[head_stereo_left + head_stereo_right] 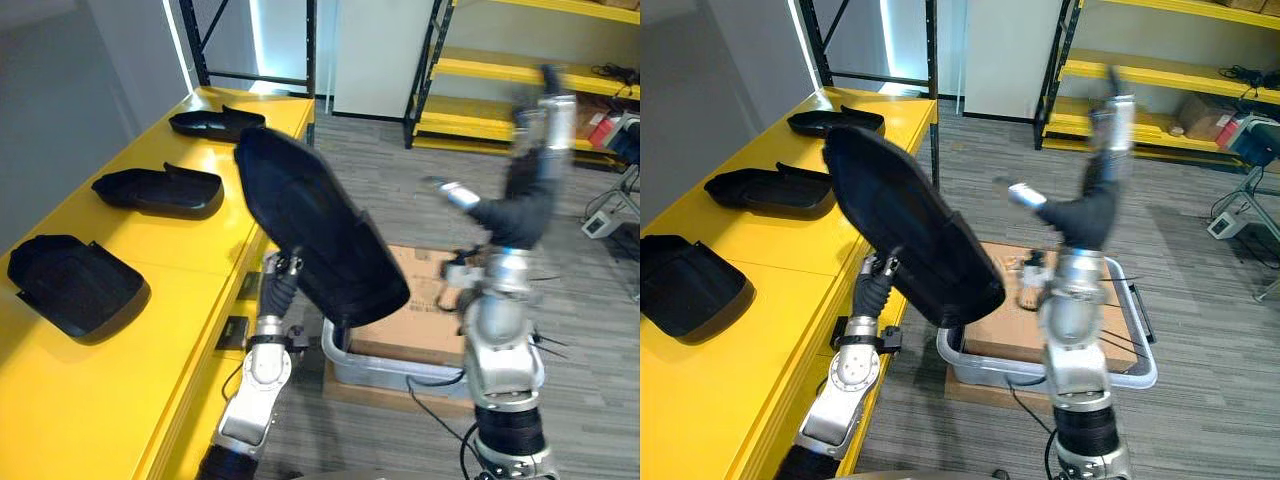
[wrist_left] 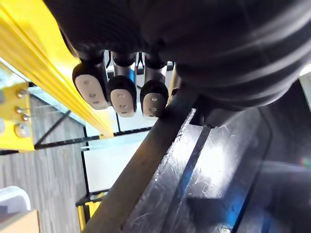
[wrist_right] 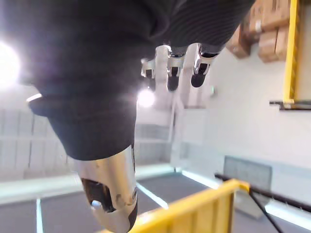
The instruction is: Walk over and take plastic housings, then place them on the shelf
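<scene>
Held housing (image 1: 320, 225): black plastic shell, raised and tilted, right of the shelf edge and above the left end of the bin. Carried by one arm alone.

Shelf (image 1: 190, 270): long yellow top running near to far along the left. There is bare yellow between the parts and at the near end.

Bin (image 1: 385, 375): grey tub on the floor, right of the shelf, with cardboard (image 1: 425, 300) lying in it.

Placed parts, all on the shelf and well apart: near housing (image 1: 75, 285), middle housing (image 1: 160, 190), far housing (image 1: 215, 123).

Left hand (image 1: 283, 275): at the middle of the held housing's left long side, fingers (image 2: 121, 94) curled over its rim, clamping it.

Right hand (image 1: 528, 190): lifted high on the right and holding nothing. Its fingers (image 3: 170, 73) are straight and the thumb stands apart.

Hazards, judged:
- The grip sits midway along one side of a long shell, so the shell may pivot or slip out and fall toward the bin.
- On the swing left, the shell's low end may strike the shelf edge.
- The shell may come down on the middle housing unless aimed at bare yellow.
</scene>
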{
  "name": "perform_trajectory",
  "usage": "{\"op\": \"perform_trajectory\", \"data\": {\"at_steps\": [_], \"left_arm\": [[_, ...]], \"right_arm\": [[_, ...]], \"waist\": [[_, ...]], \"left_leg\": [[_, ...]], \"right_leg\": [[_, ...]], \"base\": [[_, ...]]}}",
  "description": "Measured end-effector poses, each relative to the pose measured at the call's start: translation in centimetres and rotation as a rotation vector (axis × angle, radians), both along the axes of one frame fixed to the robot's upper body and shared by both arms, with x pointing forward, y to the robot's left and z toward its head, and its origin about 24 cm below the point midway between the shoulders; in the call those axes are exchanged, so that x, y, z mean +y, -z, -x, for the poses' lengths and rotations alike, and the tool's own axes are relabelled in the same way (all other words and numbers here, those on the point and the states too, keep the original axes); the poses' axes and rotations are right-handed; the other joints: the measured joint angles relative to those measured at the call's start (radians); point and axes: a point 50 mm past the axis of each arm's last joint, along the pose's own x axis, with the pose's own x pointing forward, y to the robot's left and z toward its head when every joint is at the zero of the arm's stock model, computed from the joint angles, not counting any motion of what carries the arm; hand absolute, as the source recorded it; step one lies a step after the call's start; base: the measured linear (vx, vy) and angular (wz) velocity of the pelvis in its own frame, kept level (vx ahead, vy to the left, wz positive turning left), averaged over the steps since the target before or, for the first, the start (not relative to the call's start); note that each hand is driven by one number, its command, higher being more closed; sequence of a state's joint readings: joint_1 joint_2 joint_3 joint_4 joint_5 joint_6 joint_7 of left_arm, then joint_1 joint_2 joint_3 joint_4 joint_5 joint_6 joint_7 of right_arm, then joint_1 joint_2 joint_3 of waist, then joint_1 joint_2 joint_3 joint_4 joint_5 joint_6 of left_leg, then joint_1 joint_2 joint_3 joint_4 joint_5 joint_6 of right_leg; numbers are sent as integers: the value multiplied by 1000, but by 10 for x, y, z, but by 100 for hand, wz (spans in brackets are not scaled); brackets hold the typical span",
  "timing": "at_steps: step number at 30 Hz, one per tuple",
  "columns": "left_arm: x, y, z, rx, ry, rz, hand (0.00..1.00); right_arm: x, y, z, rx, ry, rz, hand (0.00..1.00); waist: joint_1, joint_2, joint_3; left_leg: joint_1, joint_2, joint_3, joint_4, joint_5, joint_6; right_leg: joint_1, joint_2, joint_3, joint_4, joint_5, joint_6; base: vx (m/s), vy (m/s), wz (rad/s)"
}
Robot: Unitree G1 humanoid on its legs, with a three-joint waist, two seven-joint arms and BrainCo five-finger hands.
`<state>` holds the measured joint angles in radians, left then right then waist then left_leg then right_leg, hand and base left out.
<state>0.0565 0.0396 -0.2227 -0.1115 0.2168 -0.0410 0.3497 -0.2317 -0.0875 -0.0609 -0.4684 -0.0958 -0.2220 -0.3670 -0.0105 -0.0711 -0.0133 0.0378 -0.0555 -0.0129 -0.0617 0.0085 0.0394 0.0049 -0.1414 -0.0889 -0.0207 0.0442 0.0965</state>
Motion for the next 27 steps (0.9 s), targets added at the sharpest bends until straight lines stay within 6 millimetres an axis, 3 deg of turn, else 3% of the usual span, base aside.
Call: {"op": "perform_trajectory", "data": {"at_steps": [4,7,9,12,13,14,16,19,21,25,27], "left_arm": [[19,3,4,11,-81,1,100],[28,-3,13,-13,-126,18,100],[35,-6,19,-27,-164,33,100],[40,-8,23,-34,-186,34,100],[42,-11,27,-48,-192,35,100],[42,-12,29,-53,-195,36,100],[44,-17,38,-71,-207,44,100],[48,-22,48,-96,-217,51,100],[50,-23,54,-101,-230,53,100],[52,-26,62,-105,-228,51,100],[53,-28,63,-121,-230,54,100]], "right_arm": [[-54,13,15,-2,155,-148,0],[-89,46,25,103,269,-260,0],[-107,90,26,302,349,-318,0],[-119,148,34,586,409,-363,0],[-122,187,44,775,424,-402,0],[-121,201,49,840,430,-424,0],[-113,251,74,1060,427,-526,0],[-93,299,108,1272,406,-652,0],[-82,320,123,1398,369,-682,0],[-59,343,140,1565,258,-672,0],[-41,353,144,1656,175,-642,0]], "waist": [[-6,0,1],[-19,1,2],[-30,4,3],[-31,10,8],[-31,16,15],[-31,18,18],[-30,28,25],[-28,29,34],[-22,30,46],[1,30,49],[30,26,64]], "left_leg": [[9,-1,-6,-9,-1,0],[6,1,-11,-12,-2,-3],[4,2,-11,-11,-2,-3],[2,2,-11,-9,-2,-2],[0,2,-12,-9,-3,-2],[0,2,-12,-8,-3,-2],[-1,3,-13,-4,-7,-2],[-5,4,-21,34,-32,-2],[-6,5,-26,59,-61,-10],[-8,5,-53,84,-89,-7],[-29,1,-96,134,-108,-15]], "right_leg": [[7,-1,-11,0,-8,1],[6,-1,-20,0,-13,3],[5,0,-20,-2,-14,3],[5,0,-20,-4,-14,3],[5,0,-21,-5,-14,3],[5,0,-22,-5,-14,3],[9,0,-25,-4,-17,5],[29,-3,-45,4,-29,6],[44,-5,-49,22,-46,6],[50,-16,-80,64,-82,8],[65,-20,-135,90,-104,7]], "base": [[-24,-16,3],[-19,-26,7],[0,0,0],[0,0,0],[5,-17,3],[5,-15,3],[5,-18,5],[2,-20,15],[-32,-15,11],[-12,-12,25],[21,-34,61]]}}
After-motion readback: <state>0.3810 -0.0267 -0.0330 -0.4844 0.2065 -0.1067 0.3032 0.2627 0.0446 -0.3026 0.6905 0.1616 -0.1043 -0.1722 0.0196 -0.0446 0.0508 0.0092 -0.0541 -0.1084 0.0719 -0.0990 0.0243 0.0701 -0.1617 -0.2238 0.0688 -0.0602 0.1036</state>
